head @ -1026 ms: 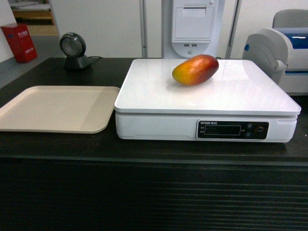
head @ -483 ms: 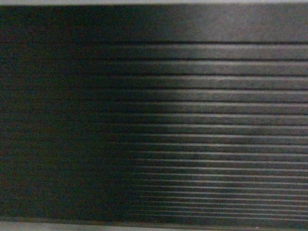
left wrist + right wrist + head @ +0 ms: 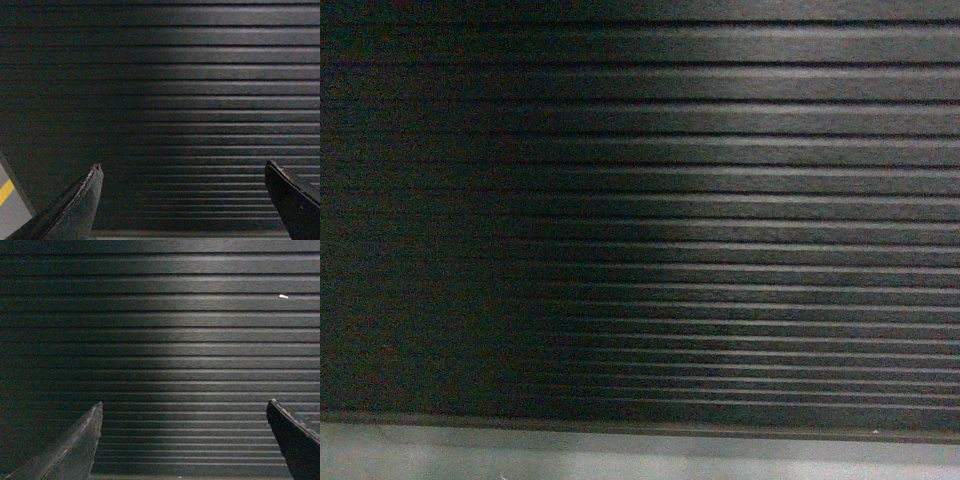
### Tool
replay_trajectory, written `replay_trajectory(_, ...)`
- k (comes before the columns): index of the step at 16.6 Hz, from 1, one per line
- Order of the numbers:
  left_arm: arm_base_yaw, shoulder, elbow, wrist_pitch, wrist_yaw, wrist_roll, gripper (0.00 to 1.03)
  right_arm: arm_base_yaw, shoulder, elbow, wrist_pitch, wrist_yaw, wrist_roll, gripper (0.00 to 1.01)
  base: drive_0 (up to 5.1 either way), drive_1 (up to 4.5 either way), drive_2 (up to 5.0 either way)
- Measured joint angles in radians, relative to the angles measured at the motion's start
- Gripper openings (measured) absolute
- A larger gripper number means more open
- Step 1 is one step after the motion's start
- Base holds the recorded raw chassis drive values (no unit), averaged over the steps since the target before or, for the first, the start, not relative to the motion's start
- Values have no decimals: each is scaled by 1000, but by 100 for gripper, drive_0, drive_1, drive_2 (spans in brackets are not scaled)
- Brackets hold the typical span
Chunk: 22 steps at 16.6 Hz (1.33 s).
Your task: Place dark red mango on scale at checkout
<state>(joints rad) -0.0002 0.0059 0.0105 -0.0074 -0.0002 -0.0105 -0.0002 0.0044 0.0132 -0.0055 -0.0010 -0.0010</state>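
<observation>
Checkout front only; mango and scale out of sight

Item: checkout (image 3: 720, 200), ribbed black front. Fills the head view almost edge to edge, with a grey base strip (image 3: 620, 455) along the bottom. Both wrist views show the same horizontal ribs.

Item: left gripper (image 3: 185, 200). Two dark fingers spread wide at the lower corners of its view, nothing between them. A patch of grey floor with a yellow stripe (image 3: 6, 192) shows at lower left.

Item: right gripper (image 3: 185, 440). Fingers likewise spread wide, nothing held. A small white speck (image 3: 283, 296) sits on one rib, upper right.

Item: dark red mango. Not visible in any view; its position cannot be told from here. Same for the scale.

Risk, as judged: all three cameras face the counter front at low height, so no countertop is in view. Any arm motion made now would be blind, and the fingers look close enough to the ribs to scrape them.
</observation>
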Motion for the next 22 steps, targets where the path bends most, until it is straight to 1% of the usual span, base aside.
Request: replay_trajectory(22,0,0,0,1,0,0,98,0,0,0,1,0,0,98,0,0,0)
